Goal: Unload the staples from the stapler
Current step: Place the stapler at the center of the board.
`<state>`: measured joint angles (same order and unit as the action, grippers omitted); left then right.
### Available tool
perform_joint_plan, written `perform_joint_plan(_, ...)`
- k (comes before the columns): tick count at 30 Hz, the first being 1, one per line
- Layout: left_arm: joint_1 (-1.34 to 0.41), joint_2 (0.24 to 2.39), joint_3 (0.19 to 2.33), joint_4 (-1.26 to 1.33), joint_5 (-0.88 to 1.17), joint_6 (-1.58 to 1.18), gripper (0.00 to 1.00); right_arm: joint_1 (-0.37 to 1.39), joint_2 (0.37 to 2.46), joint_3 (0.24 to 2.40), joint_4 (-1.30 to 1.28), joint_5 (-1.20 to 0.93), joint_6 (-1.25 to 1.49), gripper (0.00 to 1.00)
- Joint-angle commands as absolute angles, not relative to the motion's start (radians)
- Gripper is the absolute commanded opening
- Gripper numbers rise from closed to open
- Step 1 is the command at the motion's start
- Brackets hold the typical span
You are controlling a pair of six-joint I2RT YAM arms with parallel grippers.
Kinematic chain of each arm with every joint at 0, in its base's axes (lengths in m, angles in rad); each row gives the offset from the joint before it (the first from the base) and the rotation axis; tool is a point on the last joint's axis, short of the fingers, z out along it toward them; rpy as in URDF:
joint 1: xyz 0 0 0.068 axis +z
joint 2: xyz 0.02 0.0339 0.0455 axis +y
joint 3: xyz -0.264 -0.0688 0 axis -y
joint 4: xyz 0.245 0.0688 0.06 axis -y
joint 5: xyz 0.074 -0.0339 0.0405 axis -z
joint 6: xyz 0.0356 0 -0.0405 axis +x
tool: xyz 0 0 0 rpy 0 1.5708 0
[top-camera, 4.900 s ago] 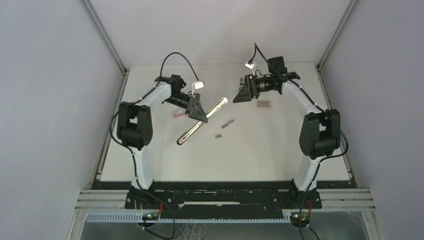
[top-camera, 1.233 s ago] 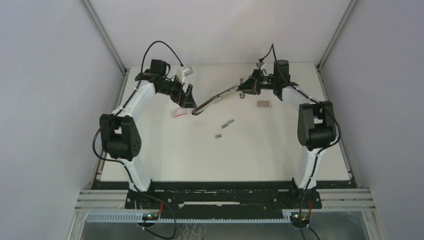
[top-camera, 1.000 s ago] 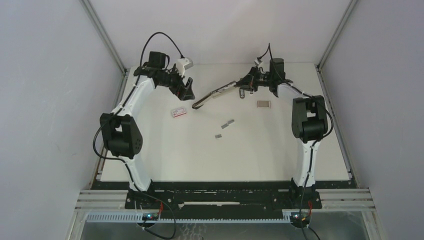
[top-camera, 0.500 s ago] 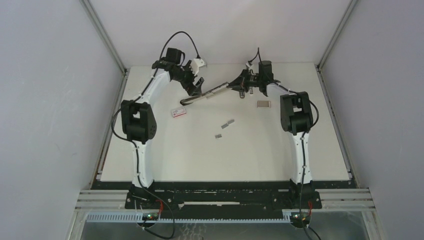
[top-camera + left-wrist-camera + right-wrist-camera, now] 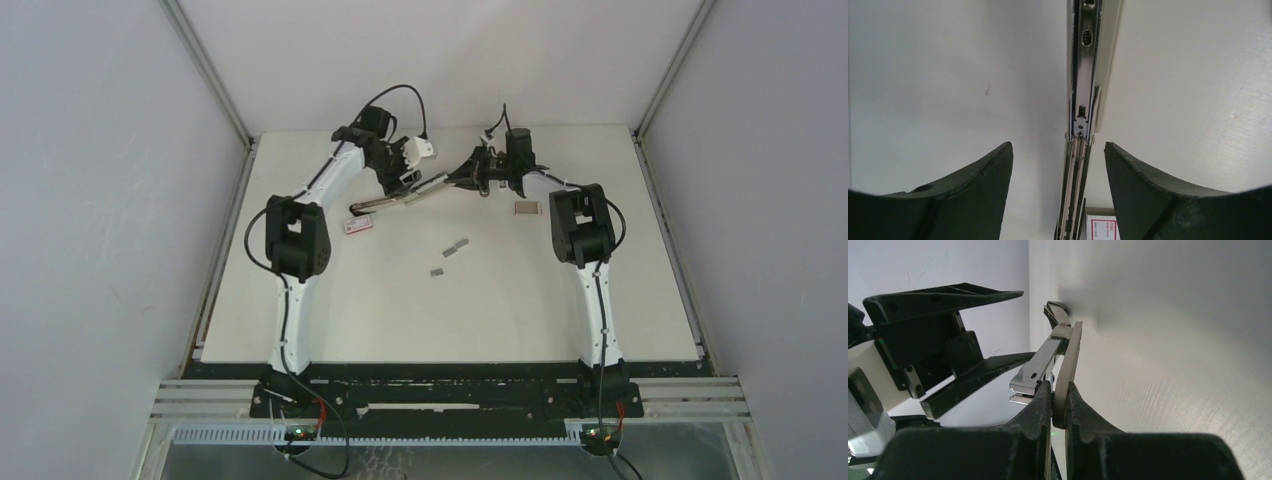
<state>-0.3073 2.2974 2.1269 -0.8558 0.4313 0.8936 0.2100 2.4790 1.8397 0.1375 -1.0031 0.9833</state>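
Left wrist view: the left claw [image 5: 1058, 148] stands spread, one finger on either side of the open stapler [image 5: 1082, 90], touching neither side. The frame cuts off the stapler's near end. The right claw [image 5: 1058, 388] pinches the stapler's cream arm. What its channel holds cannot be made out. The staples [image 5: 456, 245], short grey strips, lie on the white tabletop [image 5: 450, 320] below the stapler, between pale grey walls [image 5: 100, 200].

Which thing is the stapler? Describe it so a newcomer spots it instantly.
Go to the far half of the white table, about midway across. The stapler is the long, thin cream-and-metal bar slanting there, one end pinched in the right gripper. The staples and pink-and-white box are far shorter and lie loose.
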Motion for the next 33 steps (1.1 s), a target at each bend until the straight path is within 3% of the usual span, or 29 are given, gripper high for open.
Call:
perform_joint_plan(1,-0.322,2.323,2.194,-0.862,0.363,0.966,0.71,0.216,2.473,1.907,0.198,-1.040,1.004,0.00)
perform_joint_plan(17,-0.328,2.357,2.154,-0.857,0.307,0.970,0.63,0.237,2.502,1.937,0.098,-1.017,0.910,0.04)
perform_joint_plan(27,-0.310,2.308,2.058,-0.791,0.250,0.939,0.59,0.250,2.483,1.947,-0.027,-0.978,0.810,0.21)
perform_joint_plan(33,-0.279,2.267,1.983,-0.738,0.237,0.906,0.57,0.243,2.429,1.916,-0.097,-0.935,0.759,0.25)
